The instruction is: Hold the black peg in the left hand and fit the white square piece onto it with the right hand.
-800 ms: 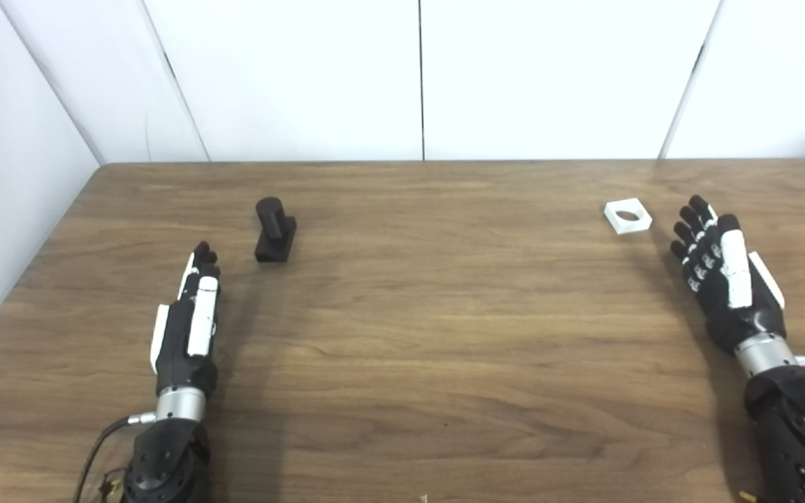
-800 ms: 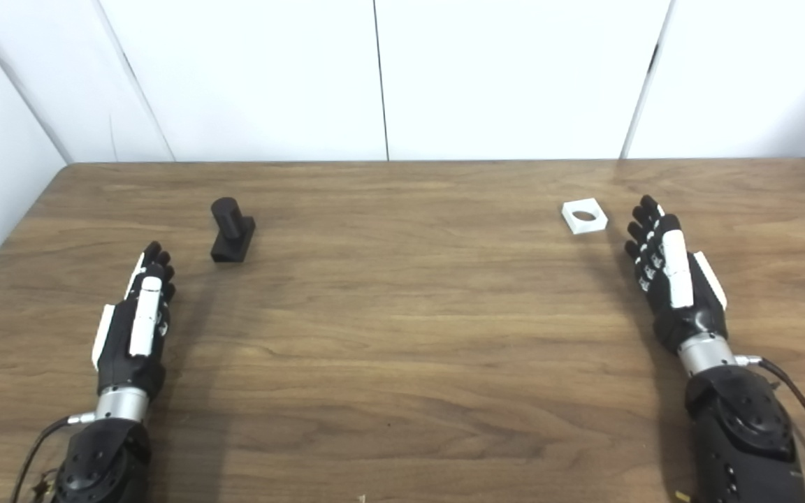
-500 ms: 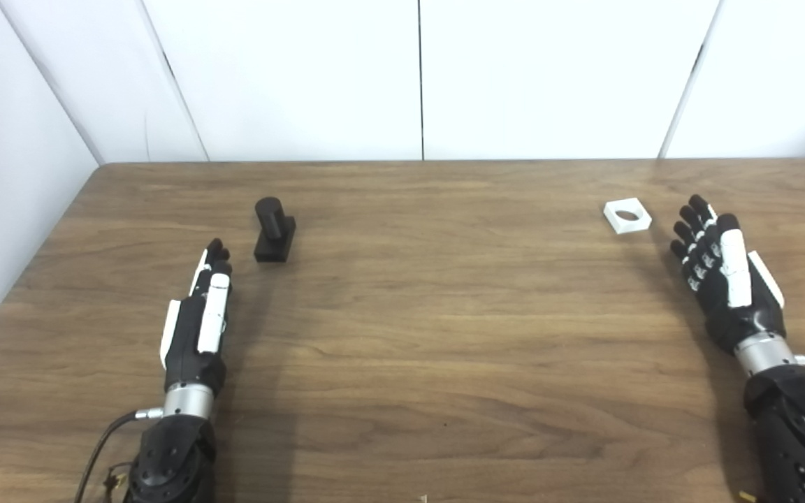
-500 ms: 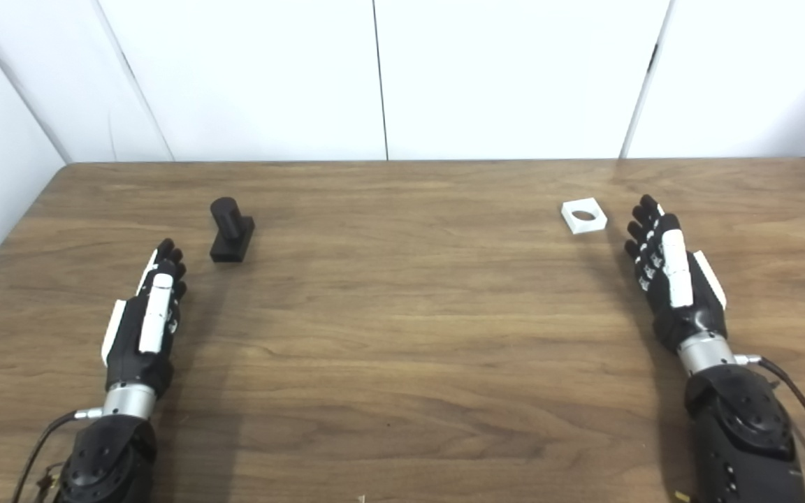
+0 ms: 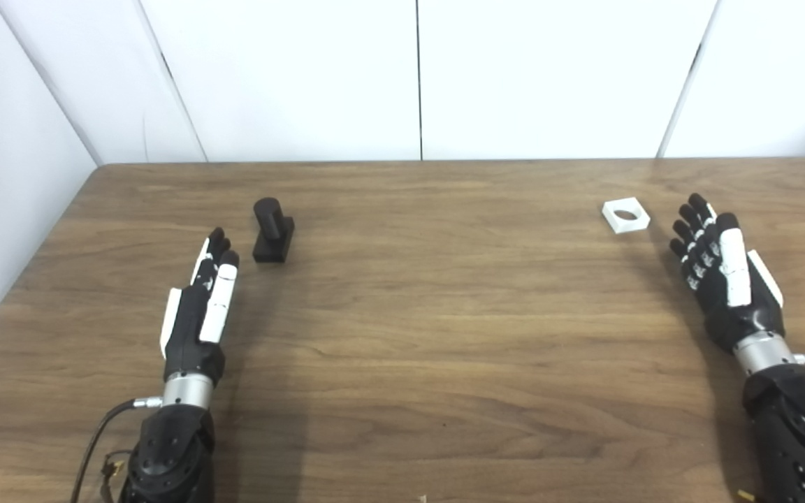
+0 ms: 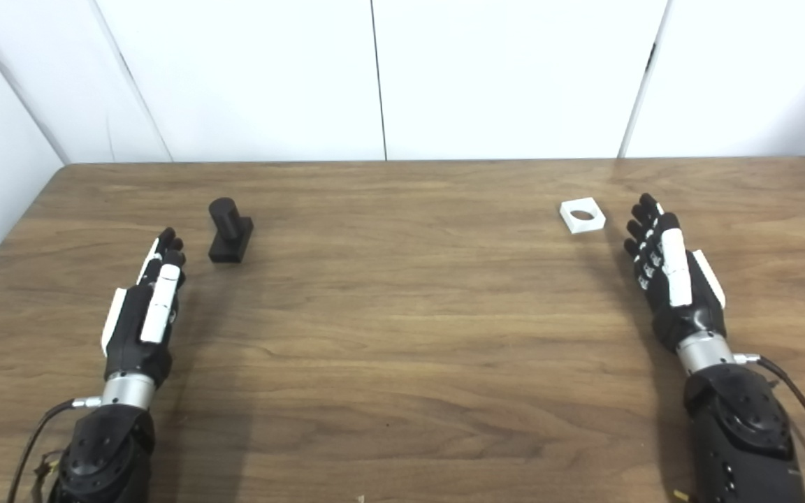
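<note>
A: Nearest the cameras? 
B: Two dark forearms rising from the bottom edge, a cable trailing off each wrist. 
A: And above them? 
B: Left robot hand (image 5: 196, 318) stretched flat over the counter (image 5: 430, 335), fingers straight and side by side, gripping nothing. Right robot hand (image 5: 724, 279) likewise spread, fingers extended and slightly fanned, empty too. 
A: Pointing where? 
B: Both away from the robot, toward the back wall; left fingertips aimed up and a little rightward, right fingertips up and a little leftward. 
A: Next out? 
B: Black peg (image 5: 273, 230) on the left half of the counter, just past the left fingertips and slightly right of them, near but apart. Round post upright on a flat rectangular base, long axis of the base running away from the robot. 
A: White square piece (image 5: 626, 215)? 
B: Lying flat on the right half, round hole facing up, turned a little so its edges sit askew to the counter's edge. Just left of the right fingertips, close but not touching. 
A: Between the two pieces? 
B: Only bare wood grain, well apart from each other. 
A: Farthest back? 
B: White wall panels (image 6: 500, 77) with dark vertical seams, rising from the counter's rear edge.
</note>
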You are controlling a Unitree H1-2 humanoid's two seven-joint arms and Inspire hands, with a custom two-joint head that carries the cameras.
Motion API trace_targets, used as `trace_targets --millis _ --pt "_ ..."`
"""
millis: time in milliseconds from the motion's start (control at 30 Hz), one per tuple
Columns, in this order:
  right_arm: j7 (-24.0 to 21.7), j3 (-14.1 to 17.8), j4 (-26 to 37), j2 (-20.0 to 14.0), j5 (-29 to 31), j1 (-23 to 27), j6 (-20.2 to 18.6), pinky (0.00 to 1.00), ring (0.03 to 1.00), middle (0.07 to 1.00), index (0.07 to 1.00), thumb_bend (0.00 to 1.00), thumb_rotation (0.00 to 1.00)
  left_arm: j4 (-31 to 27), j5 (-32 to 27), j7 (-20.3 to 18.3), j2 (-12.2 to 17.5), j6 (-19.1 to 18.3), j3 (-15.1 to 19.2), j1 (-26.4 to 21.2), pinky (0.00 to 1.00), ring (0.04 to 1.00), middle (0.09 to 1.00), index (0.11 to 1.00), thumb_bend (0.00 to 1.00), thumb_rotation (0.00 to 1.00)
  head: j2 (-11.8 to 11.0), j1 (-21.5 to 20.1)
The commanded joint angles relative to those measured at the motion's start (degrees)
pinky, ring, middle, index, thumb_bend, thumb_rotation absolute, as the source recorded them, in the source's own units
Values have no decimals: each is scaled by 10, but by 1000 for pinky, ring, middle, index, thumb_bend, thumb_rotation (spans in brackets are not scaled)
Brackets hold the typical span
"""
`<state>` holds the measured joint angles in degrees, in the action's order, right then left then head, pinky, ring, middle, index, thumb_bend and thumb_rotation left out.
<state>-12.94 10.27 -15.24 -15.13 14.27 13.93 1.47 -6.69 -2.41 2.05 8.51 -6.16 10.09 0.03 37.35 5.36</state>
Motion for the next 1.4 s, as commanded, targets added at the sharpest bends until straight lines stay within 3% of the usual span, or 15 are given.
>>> trace_targets --millis 0,300,600,1000,1367 --pt "-3 -3 -38 18 4 -23 26 1000 1000 1000 1000 525 1000 -21 9 3 13 4 2 -27 1000 1000 1000 1000 533 845 1 1" --pt "-3 -6 -30 20 5 -27 17 1000 1000 1000 1000 512 1000 -12 88 35 17 -19 -6 -41 1000 1000 1000 981 495 791 -2 -1" --pt "0 -6 -46 26 1 -26 37 1000 1000 1000 1000 512 1000 -13 179 48 37 -41 -24 -51 1000 1000 1000 979 476 736 -9 -3" --pt "-1 -4 -47 37 11 -27 36 1000 1000 1000 1000 505 1000 -5 231 43 56 -88 -38 -85 1000 1000 1000 970 540 572 -16 -7" --pt "0 -3 -56 39 8 -31 46 1000 1000 1000 1000 534 1000 26 255 46 64 -112 -53 -122 1000 1000 1000 942 562 500 -20 -13"
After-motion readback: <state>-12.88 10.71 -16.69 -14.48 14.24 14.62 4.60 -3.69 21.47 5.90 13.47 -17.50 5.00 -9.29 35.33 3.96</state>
